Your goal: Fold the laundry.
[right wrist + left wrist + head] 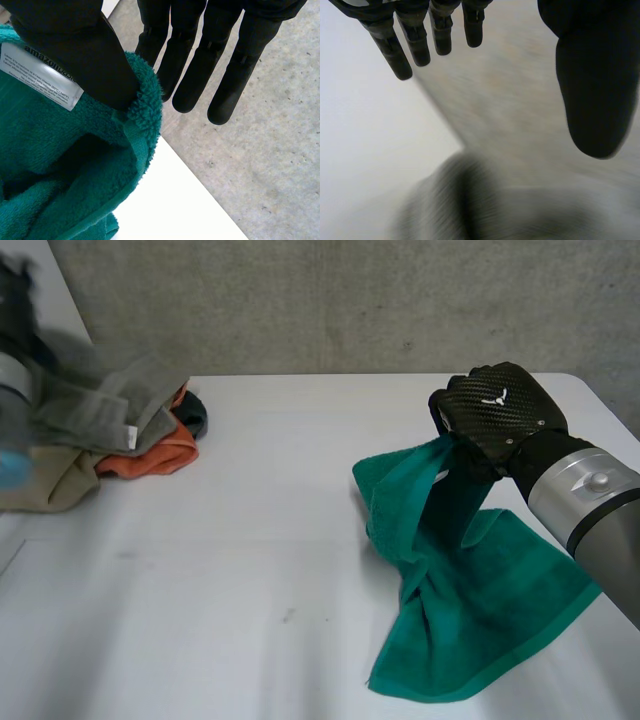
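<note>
The smooth white table (230,580) is showing broad bare surface mid-frame. A plush teal towel (480,620) is slumping crumpled at lower right, its labelled edge being pinched up by the right hand (497,412). Rumpled cloths (110,430) are heaping upper left. The left hand (595,85) is hanging, fingers straight.

My white desk (250,540) runs back to a rough, speckled grey concrete wall (330,300) just behind its far edge. Soft, even light lies on the desk top, which has a few faint dark scuffs. Past one desk edge I see more grey concrete (260,165).
</note>
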Available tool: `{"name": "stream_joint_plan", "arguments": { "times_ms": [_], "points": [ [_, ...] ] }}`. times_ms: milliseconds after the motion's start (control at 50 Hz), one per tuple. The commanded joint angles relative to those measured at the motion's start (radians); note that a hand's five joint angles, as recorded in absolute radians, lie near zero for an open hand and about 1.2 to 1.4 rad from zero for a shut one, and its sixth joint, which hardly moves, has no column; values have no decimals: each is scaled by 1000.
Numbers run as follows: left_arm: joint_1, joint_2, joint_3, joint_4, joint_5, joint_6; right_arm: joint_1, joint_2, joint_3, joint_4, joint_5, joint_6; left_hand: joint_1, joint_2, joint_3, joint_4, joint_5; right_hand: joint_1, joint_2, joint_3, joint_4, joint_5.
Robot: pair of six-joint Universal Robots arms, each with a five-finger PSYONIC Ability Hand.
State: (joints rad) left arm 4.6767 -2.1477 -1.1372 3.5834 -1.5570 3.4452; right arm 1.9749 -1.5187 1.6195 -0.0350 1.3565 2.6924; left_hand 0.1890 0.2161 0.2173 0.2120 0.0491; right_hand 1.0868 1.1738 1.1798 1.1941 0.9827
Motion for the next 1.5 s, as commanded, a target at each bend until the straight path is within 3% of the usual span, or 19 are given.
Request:
{"name": "stream_joint_plan", "arguments": {
  "times_ms": [20,80,220,260,300,320,460,560,680,780,880,1020,1100,1180,1260,1300,1340,1360,1500],
  "points": [
    [-159,81,-226,-115,61,-1,16,9,5,-5,-10,1,-15,-42,-43,-37,-49,310,222,217,202,239],
    [-202,173,-347,-109,63,-9,59,23,5,-6,-40,9,-15,-42,-43,-37,-49,310,222,217,202,239],
    [-263,321,-472,-14,51,-9,291,239,-29,-54,-195,24,-8,-35,-36,-31,-42,310,222,217,202,239],
    [-265,336,-481,-3,48,-8,350,326,-68,-55,-197,21,-8,-35,-36,-31,-42,-402,-489,-495,-510,-473],
    [-268,350,-490,5,46,-6,375,370,-91,-52,-183,18,-8,-35,-36,-31,-42,-864,-951,-957,-972,-935],
    [-268,356,-490,3,46,-6,389,406,-119,-51,-154,18,-8,-35,-36,-31,-42,-912,-999,-1005,-1020,-983],
    [-286,426,-549,-5,48,-11,371,373,-167,-45,44,26,-8,-35,-36,-31,-42,-912,-999,-1005,-1020,-983],
    [-363,469,-599,-8,52,-8,210,234,-161,42,138,14,1,-26,-27,-22,-34,-912,-999,-1005,-1020,-983],
    [-528,457,-653,-93,51,-8,15,198,-165,205,104,10,22,-6,-7,-1,-13,-912,-999,-1005,-1020,-983],
    [-596,393,-679,-192,46,-9,-96,201,-144,276,43,-17,48,21,20,25,13,-912,-999,-1005,-1020,-983],
    [-604,299,-687,-219,48,-14,-209,213,-56,236,-68,-97,71,44,43,48,37,-912,-999,-1005,-1020,-983],
    [-593,178,-662,-218,55,-12,-280,354,-10,72,-109,-167,203,176,175,180,169,-882,-969,-975,-989,-952],
    [-592,112,-628,-219,55,-12,-294,435,-21,15,-115,-177,338,311,310,315,304,-867,-954,-960,-974,-937],
    [-593,57,-581,-218,55,-14,-294,515,-49,-19,-115,-189,717,690,688,694,682,-846,-933,-939,-954,-917],
    [-592,31,-533,-213,52,-9,-289,589,-110,-37,-111,-200,1169,1142,1140,1146,1134,-528,-615,-621,-635,-598],
    [-590,26,-494,-195,48,-9,-286,607,-138,-46,-111,-198,1207,1180,1179,1184,1173,-360,-447,-453,-467,-430],
    [-587,25,-461,-167,35,-8,-284,629,-179,-66,-108,-189,1207,1180,1179,1184,1173,205,118,112,98,135],
    [-583,23,-423,-134,11,-6,-284,634,-193,-75,-106,-187,1207,1180,1179,1184,1173,308,221,215,201,238],
    [-500,29,-158,10,-64,28,-278,617,-355,-230,-14,-151,1207,1180,1179,1184,1173,310,222,217,202,239]
  ]
}}
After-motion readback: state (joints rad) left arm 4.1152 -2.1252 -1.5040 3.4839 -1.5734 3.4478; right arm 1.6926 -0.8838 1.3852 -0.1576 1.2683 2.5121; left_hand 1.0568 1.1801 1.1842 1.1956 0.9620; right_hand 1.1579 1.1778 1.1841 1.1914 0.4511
